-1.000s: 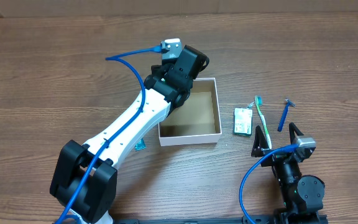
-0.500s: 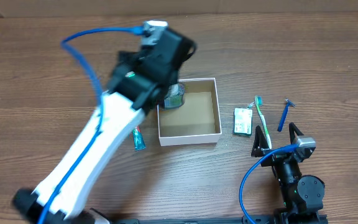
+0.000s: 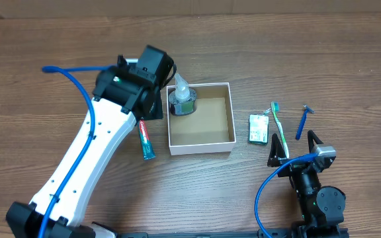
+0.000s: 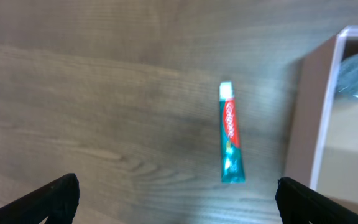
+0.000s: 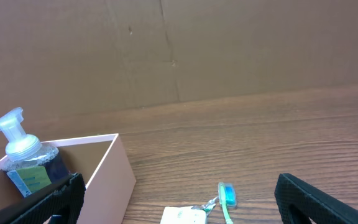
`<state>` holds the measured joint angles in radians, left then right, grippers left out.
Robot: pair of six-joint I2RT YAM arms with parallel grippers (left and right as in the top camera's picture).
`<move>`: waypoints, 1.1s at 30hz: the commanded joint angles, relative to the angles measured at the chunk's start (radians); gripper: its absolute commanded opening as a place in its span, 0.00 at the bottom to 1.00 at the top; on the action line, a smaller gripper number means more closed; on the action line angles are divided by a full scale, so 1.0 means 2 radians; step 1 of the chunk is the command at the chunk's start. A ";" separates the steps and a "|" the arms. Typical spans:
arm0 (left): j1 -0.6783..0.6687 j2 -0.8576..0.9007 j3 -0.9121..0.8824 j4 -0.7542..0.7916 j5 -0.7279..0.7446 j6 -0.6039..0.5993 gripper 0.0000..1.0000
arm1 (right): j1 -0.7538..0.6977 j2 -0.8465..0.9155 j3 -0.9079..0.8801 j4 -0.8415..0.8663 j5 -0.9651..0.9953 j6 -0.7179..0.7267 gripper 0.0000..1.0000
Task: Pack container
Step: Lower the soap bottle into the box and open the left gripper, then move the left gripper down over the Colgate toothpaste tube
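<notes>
overhead: pump bottle (image 3: 181, 99) upright in container (image 3: 200, 148) corner; toothpaste tube (image 3: 146, 140) beside container.

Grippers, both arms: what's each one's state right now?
Left gripper: open, holding nothing.
Right gripper: open, holding nothing.

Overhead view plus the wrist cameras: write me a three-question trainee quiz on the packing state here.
1. True or false: the pump bottle stands upright inside the container.
2. Which item lies on the table beside the container's left wall? A) razor B) toothpaste tube C) toothbrush
3. Fill in: in the left wrist view, the left end effector is ___ (open or shut).
Key: 1 true; 2 B; 3 open.
</notes>
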<state>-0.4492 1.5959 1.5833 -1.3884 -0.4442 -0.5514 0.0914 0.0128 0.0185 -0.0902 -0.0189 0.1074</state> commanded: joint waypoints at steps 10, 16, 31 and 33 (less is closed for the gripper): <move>0.031 0.003 -0.147 0.137 0.104 0.040 0.92 | -0.001 -0.005 -0.005 0.003 0.001 -0.002 1.00; 0.052 0.003 -0.211 0.198 0.129 0.056 0.90 | -0.001 -0.005 -0.005 0.003 0.001 -0.002 1.00; 0.055 0.003 -0.380 0.433 0.168 0.000 0.67 | -0.001 -0.005 -0.005 0.003 0.001 -0.002 1.00; 0.055 0.003 -0.386 0.450 0.166 0.000 0.67 | -0.001 -0.005 -0.005 0.003 0.001 -0.002 1.00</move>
<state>-0.3443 1.6039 0.8379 -0.5316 -0.1223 -0.5190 0.0914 0.0128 0.0185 -0.0906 -0.0185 0.1078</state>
